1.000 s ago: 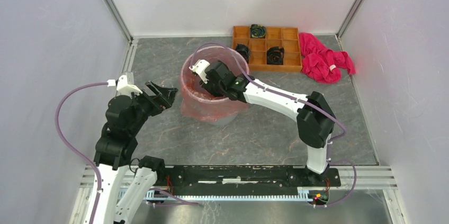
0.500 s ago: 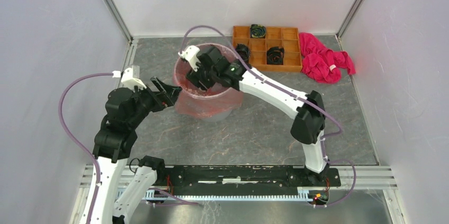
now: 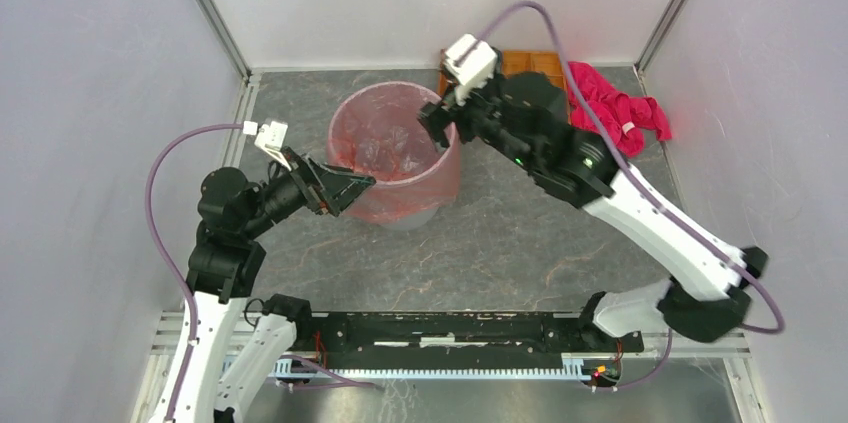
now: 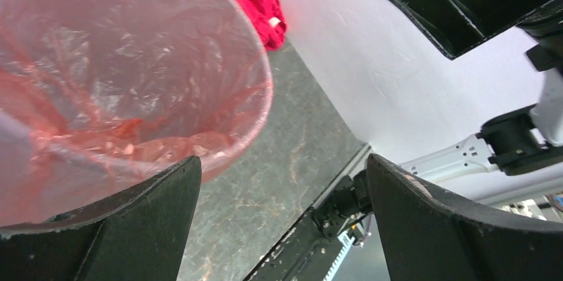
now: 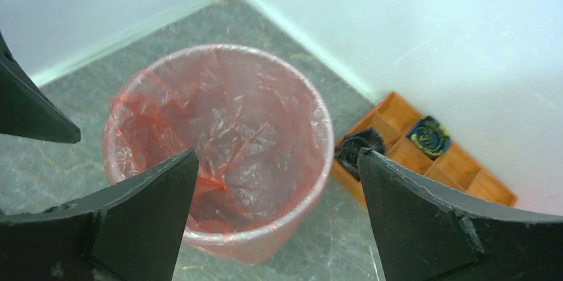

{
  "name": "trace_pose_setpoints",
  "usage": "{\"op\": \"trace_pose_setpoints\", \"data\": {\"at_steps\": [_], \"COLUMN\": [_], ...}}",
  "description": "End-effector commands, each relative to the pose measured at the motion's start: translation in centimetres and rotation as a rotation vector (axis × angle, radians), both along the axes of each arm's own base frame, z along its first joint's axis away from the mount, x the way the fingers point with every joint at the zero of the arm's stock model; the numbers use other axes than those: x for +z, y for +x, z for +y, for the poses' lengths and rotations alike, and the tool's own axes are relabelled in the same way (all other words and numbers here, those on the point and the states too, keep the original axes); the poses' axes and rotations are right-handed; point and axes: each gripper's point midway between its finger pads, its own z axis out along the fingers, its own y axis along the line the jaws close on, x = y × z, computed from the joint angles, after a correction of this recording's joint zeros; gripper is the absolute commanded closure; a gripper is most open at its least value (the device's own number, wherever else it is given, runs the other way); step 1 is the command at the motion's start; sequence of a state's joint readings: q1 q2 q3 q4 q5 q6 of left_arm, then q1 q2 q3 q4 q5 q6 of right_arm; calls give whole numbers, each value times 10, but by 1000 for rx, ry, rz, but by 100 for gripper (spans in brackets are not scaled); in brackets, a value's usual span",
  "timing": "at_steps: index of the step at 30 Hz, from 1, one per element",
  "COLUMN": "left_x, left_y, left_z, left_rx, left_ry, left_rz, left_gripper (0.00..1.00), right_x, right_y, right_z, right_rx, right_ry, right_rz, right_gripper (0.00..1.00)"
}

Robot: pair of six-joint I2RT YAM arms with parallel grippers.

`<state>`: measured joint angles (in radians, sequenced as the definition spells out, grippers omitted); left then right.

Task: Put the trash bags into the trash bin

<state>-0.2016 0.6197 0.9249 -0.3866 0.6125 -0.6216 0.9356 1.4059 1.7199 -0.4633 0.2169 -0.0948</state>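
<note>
Red-orange bag (image 3: 385, 148) lining bin (image 3: 432, 205), right gripper (image 3: 432, 123) lifted out, left gripper (image 3: 355, 193) nearer, both spread empty.

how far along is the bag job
Done: the bag lines the bin, its edge folded over the rim. In hand: nothing; the left claw and right claw are both open and empty, clear of the bin. Left: perhaps smoothing the bunched fold by the left claw.

Trash bag (image 3: 385, 155) lines the trash bin (image 3: 425, 216) (tray (image 3: 540, 62), cloth (image 3: 610, 108) behind it, rightward).
</note>
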Motion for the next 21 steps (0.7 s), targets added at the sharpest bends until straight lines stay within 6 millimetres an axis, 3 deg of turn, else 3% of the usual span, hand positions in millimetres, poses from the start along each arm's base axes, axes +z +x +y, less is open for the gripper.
{"op": "trace_pose_setpoints", "data": {"at_steps": [1,5,10,12,15,21], "left_x": [25,12,-8,-23,-50,-105], "left_y": [-18,-17,-44,-53,-54,-40], "left_z": [-18,-42,-125,-157,-188,-226], "left_rx": [-121,-152,-232,-236,-223,-216], "left_ry": [-106,-79,101,213,346,529], "left_rz": [-91,-73,-135,-180,-214,-247], "left_gripper": [0,0,0,0,0,0], "right_x": [21,21,11,10,9,10], "right_y": [-13,-31,-40,-44,-52,-71], "right_z": [-35,-75,-110,-129,-155,-211], "right_rx": [-55,-116,-199,-250,-315,-438], "right_ry": [98,163,174,182,221,308], "right_rz": [-108,-160,-169,-169,-172,-209], "right_gripper": [2,2,2,2,2,2]}}
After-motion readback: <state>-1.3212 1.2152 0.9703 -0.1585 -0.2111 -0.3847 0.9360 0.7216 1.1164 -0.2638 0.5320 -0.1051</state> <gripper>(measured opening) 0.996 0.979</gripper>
